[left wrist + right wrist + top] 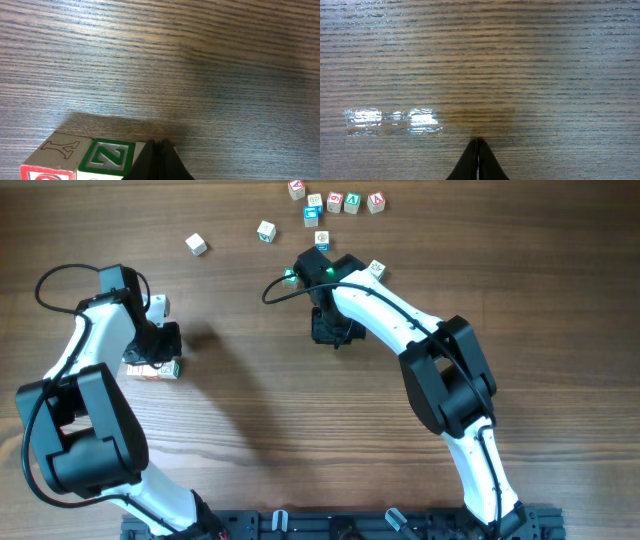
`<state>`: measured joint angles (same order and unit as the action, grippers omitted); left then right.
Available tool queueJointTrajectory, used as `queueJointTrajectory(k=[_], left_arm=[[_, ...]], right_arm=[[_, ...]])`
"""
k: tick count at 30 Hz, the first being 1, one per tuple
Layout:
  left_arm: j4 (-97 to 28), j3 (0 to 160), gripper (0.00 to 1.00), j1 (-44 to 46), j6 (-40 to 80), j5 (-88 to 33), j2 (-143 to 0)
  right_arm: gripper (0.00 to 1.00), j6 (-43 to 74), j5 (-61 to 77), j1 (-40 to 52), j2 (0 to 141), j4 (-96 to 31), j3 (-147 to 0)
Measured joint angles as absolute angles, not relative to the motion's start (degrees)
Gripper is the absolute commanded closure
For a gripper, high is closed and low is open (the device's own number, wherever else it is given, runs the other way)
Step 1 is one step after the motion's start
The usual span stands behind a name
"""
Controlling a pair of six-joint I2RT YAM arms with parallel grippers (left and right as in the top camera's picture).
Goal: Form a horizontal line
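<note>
1. Overhead view:
   - The line [152, 369] is seen at the left of the frame. It is a short row of tiny cubes with red marks, set side by side on the table [250, 410].
   - The left gripper [157, 348] is seen right above the line in the picture, very near it. Whether the line is touched cannot be told from here.
   - The right gripper [335, 333] is seen near the upper middle, well apart from the line.
   - Loose cubes [334, 202] are spread along the top edge. One more is found at the upper left, and one is just beside the right arm [400, 320].
   - It cannot be told from up here whether the fingers of either gripper are together.

2. Left wrist view:
   - The left gripper [157, 161] is seen at the bottom middle. Its fingers are pressed together and nothing is held between them.
   - The line is seen in the lower left corner, just beside the fingers.
   - The Y cube [60, 149] and the Z cube [107, 157] are set touching, side by side. The Z is drawn in green.
   - A red mark is seen on the front of the Y cube, at the bottom edge of the frame.
   - A bit of a third pale cube is seen beside the Z cube, mostly hidden by the fingers.

3. Right wrist view:
   - The right gripper [477, 161] is seen at the bottom middle. Its fingers are pressed together and nothing is held.
   - Only the wood table is seen ahead of it, with a shiny patch [392, 121] at the left.
</note>
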<state>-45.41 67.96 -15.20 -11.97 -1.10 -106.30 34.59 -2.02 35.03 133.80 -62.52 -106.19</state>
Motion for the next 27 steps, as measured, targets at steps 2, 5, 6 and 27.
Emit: queueJointTrajectory(k=[2,5,6,27], left_arm=[[-45.41,67.96,0.96,-15.20,-11.97,-1.08,-106.30],[-45.41,67.96,0.96,-15.20,-11.97,-1.10,-106.30],[-45.41,67.96,0.96,-15.20,-11.97,-1.10,-106.30],[-45.45,67.96,0.96,-15.20,-11.97,-1.08,-106.30]], right_arm=[[0.95,34.59,-2.02,35.05,133.80,-62.52,-106.19],[0.95,34.59,-2.02,35.03,133.80,-62.52,-106.19],[0.95,34.59,-2.02,35.03,133.80,-62.52,-106.19],[0.95,34.17,-2.02,35.03,133.80,-61.87,-106.19]])
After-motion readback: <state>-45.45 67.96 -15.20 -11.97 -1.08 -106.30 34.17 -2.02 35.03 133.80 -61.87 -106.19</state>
